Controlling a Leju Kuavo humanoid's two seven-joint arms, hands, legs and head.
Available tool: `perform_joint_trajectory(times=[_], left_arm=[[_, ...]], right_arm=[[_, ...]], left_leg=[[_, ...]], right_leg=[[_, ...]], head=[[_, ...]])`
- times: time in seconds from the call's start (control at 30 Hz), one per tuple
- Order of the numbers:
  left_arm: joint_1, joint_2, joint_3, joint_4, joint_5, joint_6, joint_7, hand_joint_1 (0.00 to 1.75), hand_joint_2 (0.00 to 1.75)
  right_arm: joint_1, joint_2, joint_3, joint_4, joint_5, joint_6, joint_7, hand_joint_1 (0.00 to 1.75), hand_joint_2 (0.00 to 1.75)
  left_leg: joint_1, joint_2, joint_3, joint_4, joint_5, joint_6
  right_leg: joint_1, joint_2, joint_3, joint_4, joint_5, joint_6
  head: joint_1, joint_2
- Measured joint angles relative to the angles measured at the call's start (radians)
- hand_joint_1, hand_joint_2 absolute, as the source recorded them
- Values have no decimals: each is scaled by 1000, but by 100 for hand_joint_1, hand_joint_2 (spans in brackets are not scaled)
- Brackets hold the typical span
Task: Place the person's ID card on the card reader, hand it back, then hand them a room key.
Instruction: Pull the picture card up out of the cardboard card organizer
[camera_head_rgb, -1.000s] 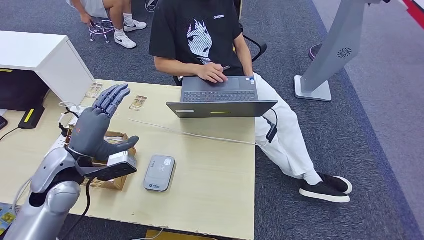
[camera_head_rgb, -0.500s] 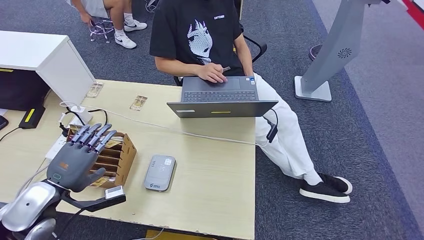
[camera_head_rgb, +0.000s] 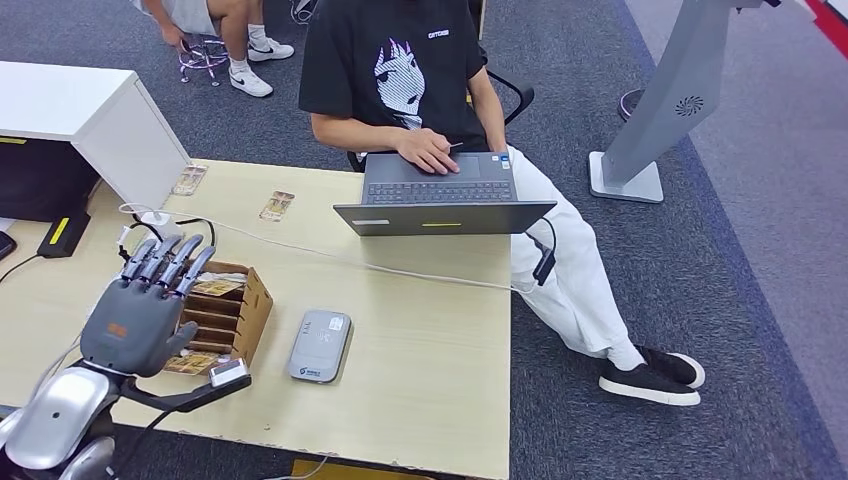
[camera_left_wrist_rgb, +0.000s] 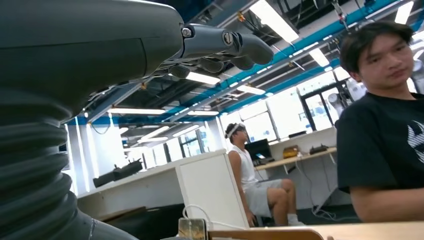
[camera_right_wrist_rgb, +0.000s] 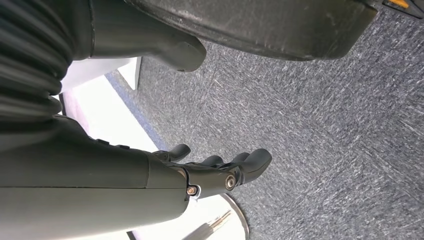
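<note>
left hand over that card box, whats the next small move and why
Probably keep the left hand open and move it a little left, away from the box. The hand hovers over the box holding nothing, fingers straight and apart, and the reader beside it is bare.

The right hand hangs above grey carpet, its dark fingers loosely apart, holding nothing.

Bright even overhead light, soft shadows, ceiling-lamp glare, near parts blurred
</note>
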Motion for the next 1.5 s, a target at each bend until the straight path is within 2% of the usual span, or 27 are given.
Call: perform_joint_trajectory(times=[0.13, 0.23, 0.53, 0.9, 1.0, 1.1, 1.2, 1.5], left_arm=[[2, -18, 41, 7, -77, 15, 70, 0, 175], [2, -29, 80, 27, -99, 14, 90, 0, 175], [2, -66, 151, 85, -105, 17, 93, 0, 175], [-2, -104, 158, 128, -96, 51, 75, 0, 175], [-2, -123, 158, 136, -102, 133, 47, 0, 175], [-2, -157, 158, 148, -119, 253, 17, 0, 175], [-2, -191, 158, 163, -132, 327, 2, 0, 175], [-3, -242, 158, 193, -138, 363, -7, 0, 175]], right_arm=[[1, 11, 0, 1, -6, -23, 15, 0, 175], [0, 15, 0, 1, -10, -29, 22, 0, 175], [0, 15, 0, 1, -5, -25, 21, 0, 175], [0, 15, 0, 8, 0, -13, 5, 0, 175], [0, 15, 1, 8, 6, -10, 5, 0, 175], [-1, 15, 4, 8, 14, -9, 5, 0, 175], [-1, 14, 5, 8, 20, -8, 5, 0, 175], [-2, 13, 6, 8, 21, -8, 5, 0, 175]], left_leg=[[0, 0, 0, 0, 0, 0], [0, 0, 0, 0, 0, 0], [0, 0, 0, 0, 0, 0], [0, 0, 0, 0, 0, 0], [0, 0, 0, 0, 0, 0], [0, 0, 0, 0, 0, 0], [0, 0, 0, 0, 0, 0], [0, 0, 0, 0, 0, 0]], right_leg=[[0, 0, 0, 0, 0, 0], [0, 0, 0, 0, 0, 0], [0, 0, 0, 0, 0, 0], [0, 0, 0, 0, 0, 0], [0, 0, 0, 0, 0, 0], [0, 0, 0, 0, 0, 0], [0, 0, 0, 0, 0, 0], [0, 0, 0, 0, 0, 0]], head=[[0, 0], [0, 0], [0, 0], [0, 0], [0, 0], [0, 0], [0, 0], [0, 0]])
